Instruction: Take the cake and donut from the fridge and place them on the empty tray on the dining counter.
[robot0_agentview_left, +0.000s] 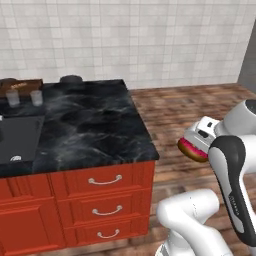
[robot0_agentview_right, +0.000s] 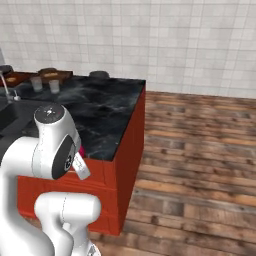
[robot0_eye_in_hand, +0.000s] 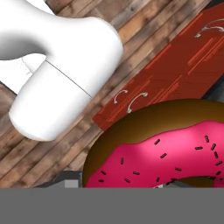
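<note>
My gripper (robot0_agentview_left: 196, 144) is shut on the donut (robot0_agentview_left: 191, 150), a ring with bright pink icing and dark sprinkles over a brown underside. It hangs above the wooden floor, just right of the dining counter (robot0_agentview_left: 90, 125), level with its black marble top. The hand view has the donut (robot0_eye_in_hand: 166, 153) large at the bottom, with the counter's red drawers (robot0_eye_in_hand: 175, 70) above it. The dark red-brown tray (robot0_agentview_left: 22, 85) lies at the counter's far back left corner. A small pale bit lies on the tray, too small to tell what it is. A sliver of the donut (robot0_agentview_right: 81, 150) peeks from behind my arm.
Two clear glasses (robot0_agentview_left: 12, 98) (robot0_agentview_left: 36, 97) stand just in front of the tray, and a dark bowl (robot0_agentview_left: 71, 79) sits at the counter's back edge. A black sink (robot0_agentview_left: 17, 135) is set into the left of the top. A tall grey panel (robot0_agentview_left: 248, 55) rises at the far right.
</note>
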